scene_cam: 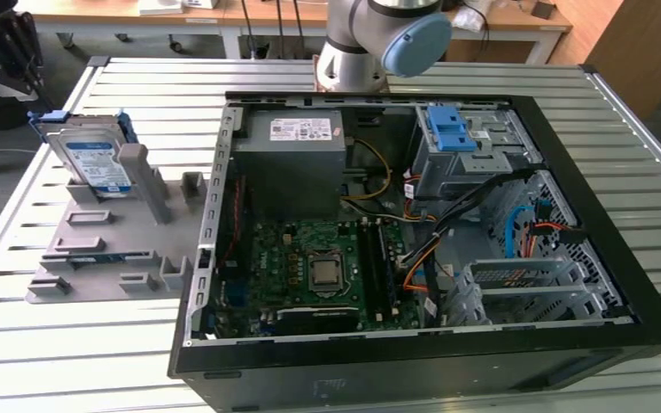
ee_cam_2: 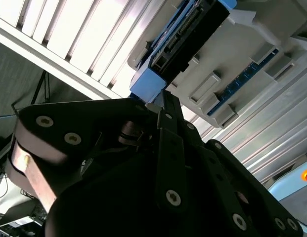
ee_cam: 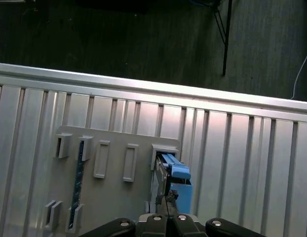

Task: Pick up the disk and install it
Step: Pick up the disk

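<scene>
The disk [scene_cam: 89,159] stands on edge in the grey holder [scene_cam: 101,249] on the exterior view's left, its blue-and-white label facing out and a blue frame round its edges. In the first wrist view the disk [ee_cam: 174,174] is seen edge-on in a slot of the holder [ee_cam: 113,197], with my gripper [ee_cam: 166,200] above it, fingertips together and apart from it. In the second wrist view the gripper [ee_cam_2: 160,104] points at the blue corner of the disk [ee_cam_2: 188,29], with nothing between the fingers.
An open black computer case [scene_cam: 423,353] lies on the slatted metal table [scene_cam: 629,129], showing the motherboard, a grey power supply [scene_cam: 290,142] and a drive bay with a blue latch [scene_cam: 451,129]. The holder has several more slots; one holds a blue strip [ee_cam: 79,182].
</scene>
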`<state>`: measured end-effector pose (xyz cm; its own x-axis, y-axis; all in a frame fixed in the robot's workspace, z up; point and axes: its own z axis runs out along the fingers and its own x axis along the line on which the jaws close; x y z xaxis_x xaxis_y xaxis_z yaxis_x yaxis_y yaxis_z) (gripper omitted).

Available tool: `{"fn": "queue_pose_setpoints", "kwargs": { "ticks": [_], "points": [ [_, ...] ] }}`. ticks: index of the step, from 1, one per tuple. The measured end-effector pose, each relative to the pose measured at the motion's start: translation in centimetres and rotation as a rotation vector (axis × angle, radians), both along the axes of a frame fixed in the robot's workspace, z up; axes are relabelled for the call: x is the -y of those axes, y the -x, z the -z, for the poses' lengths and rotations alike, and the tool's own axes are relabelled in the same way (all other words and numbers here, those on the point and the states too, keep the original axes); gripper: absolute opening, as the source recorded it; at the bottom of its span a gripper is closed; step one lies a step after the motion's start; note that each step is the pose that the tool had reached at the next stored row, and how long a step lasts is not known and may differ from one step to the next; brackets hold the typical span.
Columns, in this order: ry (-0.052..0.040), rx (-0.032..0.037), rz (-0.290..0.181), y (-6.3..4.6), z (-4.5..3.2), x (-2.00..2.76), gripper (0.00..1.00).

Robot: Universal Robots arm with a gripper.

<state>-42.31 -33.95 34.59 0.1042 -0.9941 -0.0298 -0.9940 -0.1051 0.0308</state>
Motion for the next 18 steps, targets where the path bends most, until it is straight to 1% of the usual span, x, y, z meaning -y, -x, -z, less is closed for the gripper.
{"fn": "queue_pose_setpoints", "kwargs": {
  "ticks": [1, 2, 3, 5, 6, 7, 8, 11, 13, 14, 18],
  "points": [
    [0.0001, -0.0001, 0.006, 0.0, 0.07, -0.05, 0.11],
    [0.0001, -0.0001, 0.011, 0.0, 0.12, -0.12, 0.17],
    [-0.0001, 0.0000, 0.013, 0.0, 0.15, -0.18, 0.17],
    [0.0000, -0.0001, 0.013, 0.0, 0.15, -0.18, 0.29],
    [-0.0001, 0.0000, 0.013, 0.0, 0.15, -0.18, 0.29],
    [-0.0001, 0.0001, 0.013, 0.0, 0.16, -0.19, 0.35],
    [0.0000, 0.0000, 0.013, 0.0, 0.16, -0.19, 0.35],
    [0.0000, 0.0000, 0.013, 0.0, 0.30, -0.23, 0.53],
    [0.0000, 0.0000, 0.013, 0.0, 0.62, -0.28, 0.53],
    [0.0000, 0.0000, 0.013, 0.0, 0.80, -0.33, 0.59],
    [0.0001, 0.0000, 0.019, 0.0, 1.54, -0.57, 0.59]
  ]
}}
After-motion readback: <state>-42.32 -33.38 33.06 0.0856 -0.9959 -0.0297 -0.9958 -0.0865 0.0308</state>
